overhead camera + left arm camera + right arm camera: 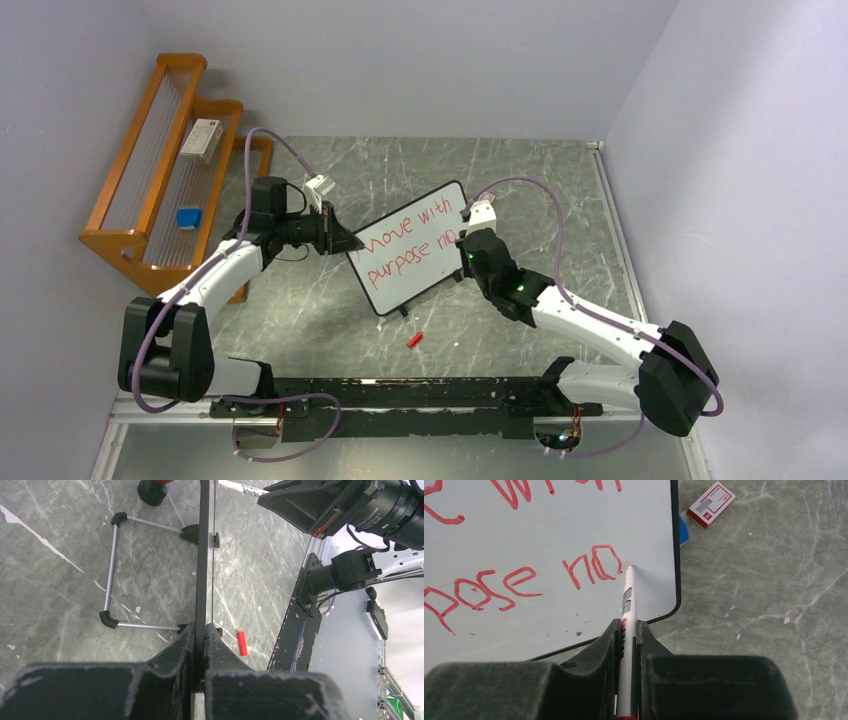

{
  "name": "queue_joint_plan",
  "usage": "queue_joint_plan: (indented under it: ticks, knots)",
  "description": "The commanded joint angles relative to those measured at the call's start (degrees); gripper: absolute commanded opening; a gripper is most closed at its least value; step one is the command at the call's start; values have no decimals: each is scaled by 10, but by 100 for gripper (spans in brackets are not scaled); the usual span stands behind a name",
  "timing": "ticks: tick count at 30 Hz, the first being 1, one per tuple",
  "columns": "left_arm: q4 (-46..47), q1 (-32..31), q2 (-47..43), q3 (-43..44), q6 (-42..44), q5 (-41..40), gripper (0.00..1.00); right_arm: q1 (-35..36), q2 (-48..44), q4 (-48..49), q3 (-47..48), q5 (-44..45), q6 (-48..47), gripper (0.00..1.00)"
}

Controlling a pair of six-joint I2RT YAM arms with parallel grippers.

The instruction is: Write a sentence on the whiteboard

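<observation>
A whiteboard (415,250) sits angled at the centre of the frame on a grey table (570,200), with "move with purpose no" written in red. The left gripper (345,238) is clamped on its left edge. The right gripper (628,630) pinches a marker (629,592), its tip touching the whiteboard after "no". A red cap (415,339) lies just below. At upper left, a wooden rack (110,243) holds a box (202,140) and a blue item (188,217).

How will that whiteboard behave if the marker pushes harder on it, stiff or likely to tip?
Probably stiff: the whiteboard shows a straight thin edge in the left wrist view. Likely light, being so thin. It may pivot: the marker presses near one corner, while the left gripper clamps the opposite edge; its wire stand may brace it.
</observation>
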Motion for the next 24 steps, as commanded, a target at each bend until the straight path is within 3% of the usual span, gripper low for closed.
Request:
queue_joint_plan:
  ticks: [1, 24]
  knots:
    - [-61, -14, 23, -18, 33, -68, 5, -5, -3, 11, 10, -4, -3, 0]
    - [-59, -14, 24, -18, 32, -66, 5, -5, 5, 2, -3, -30, 18, 0]
